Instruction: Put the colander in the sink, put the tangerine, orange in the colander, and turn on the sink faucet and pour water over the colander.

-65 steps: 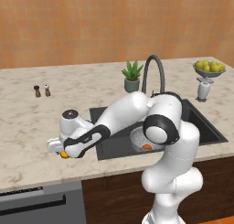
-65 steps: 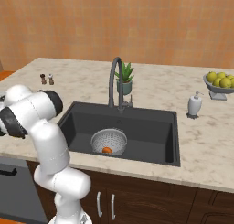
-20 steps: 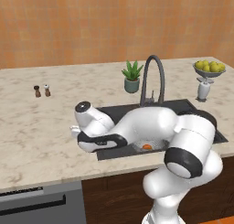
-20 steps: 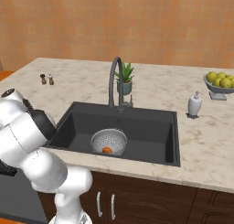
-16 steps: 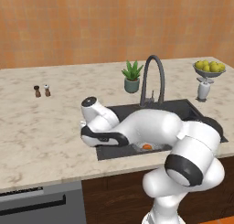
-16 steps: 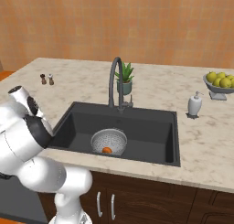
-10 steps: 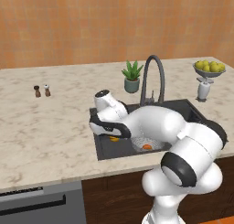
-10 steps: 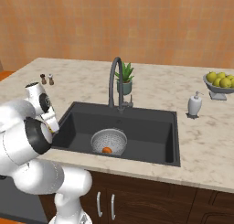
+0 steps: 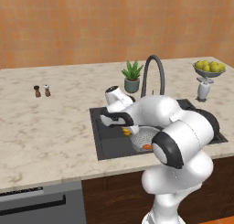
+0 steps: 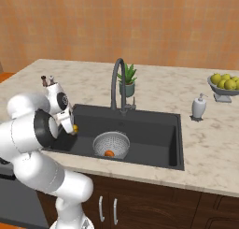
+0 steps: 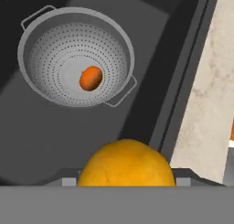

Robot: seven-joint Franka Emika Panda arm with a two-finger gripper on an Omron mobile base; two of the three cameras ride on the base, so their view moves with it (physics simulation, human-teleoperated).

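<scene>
Start from the sink [image 10: 154,130]: the dark basin sits in the marble counter [image 9: 50,127], with the gooseneck faucet [image 10: 115,83] behind it and no water running. Inside the basin, near its front, you have the colander [image 10: 111,144] standing upright, with the small tangerine [image 11: 90,78] lying at its bottom. Your gripper [image 9: 123,129] hangs over the left part of the sink, short of the colander, and its fingers are clamped on the orange [image 11: 126,163], which bulges between them in the hand view. To do this step well, you should carry the orange on until it sits above the colander's middle, lower it inside the rim, then let go, so it cannot bounce off the edge or roll into the bare basin.
</scene>
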